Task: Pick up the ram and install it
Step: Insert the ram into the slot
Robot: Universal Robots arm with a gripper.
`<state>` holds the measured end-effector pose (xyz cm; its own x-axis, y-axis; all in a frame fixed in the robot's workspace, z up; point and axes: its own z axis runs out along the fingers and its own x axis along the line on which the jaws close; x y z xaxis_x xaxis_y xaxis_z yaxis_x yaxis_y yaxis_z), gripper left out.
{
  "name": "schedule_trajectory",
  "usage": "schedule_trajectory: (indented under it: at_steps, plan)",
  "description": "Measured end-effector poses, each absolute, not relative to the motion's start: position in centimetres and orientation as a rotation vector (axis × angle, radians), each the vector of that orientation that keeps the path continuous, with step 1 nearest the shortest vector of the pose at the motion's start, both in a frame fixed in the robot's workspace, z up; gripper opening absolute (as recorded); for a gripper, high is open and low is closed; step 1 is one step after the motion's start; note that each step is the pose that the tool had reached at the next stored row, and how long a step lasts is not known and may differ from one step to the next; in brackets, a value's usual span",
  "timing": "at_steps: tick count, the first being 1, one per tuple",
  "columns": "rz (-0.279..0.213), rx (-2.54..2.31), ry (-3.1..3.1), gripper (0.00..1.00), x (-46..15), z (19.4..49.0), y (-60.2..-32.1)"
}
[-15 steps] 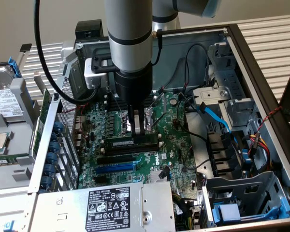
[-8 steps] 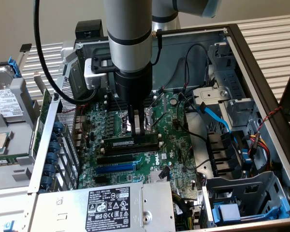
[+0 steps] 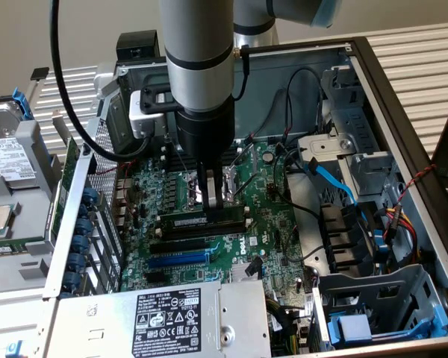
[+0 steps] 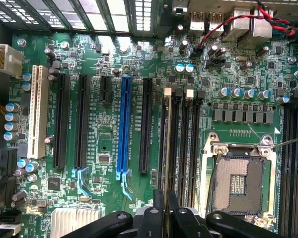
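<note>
Gripper [image 3: 213, 205] [image 4: 166, 210]: lowered straight down into the open computer case [image 3: 403, 149], directly over the motherboard [image 3: 265, 231] [image 4: 104, 163]. The fingers [image 4: 158, 208] are pressed in on the two faces of the ram [image 3: 185, 221] [image 4: 166, 148], pinching it near one end.

Ram: standing on its long edge, upright, in line with the bank of black memory slots [image 4: 181, 148]. In the wrist view it reads as a thin edge-on strip. It sits at the side of the bank that faces the blue slot [image 3: 175, 259] [image 4: 123, 124]. In the exterior view its green face with black chips runs along the slot row, extending from the fingers toward that view's left. It cannot be determined whether it is fully seated or whether the end latches are closed.

Surroundings:
- The empty processor socket [image 4: 241, 183] lies just beyond the memory bank, on the side away from the blue slot.
- A white slot [image 4: 37, 111] sits at the far end of the row of expansion slots.
- In the exterior view, a silver power supply [image 3: 164, 313] with a black label occupies the near edge of the case.
- A blue cable [image 3: 332, 179] runs across the case on that view's right.
- A hard drive [image 3: 7, 160] lies outside the case on that view's left.
</note>
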<state>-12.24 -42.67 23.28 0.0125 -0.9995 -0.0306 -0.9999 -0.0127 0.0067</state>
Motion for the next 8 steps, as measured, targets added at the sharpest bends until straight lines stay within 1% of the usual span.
schedule_trajectory:
  at_steps: [8]
  plan:
    - [0.037, -2.221, 2.194, 0.13, -12.31, 23.20, -42.66]
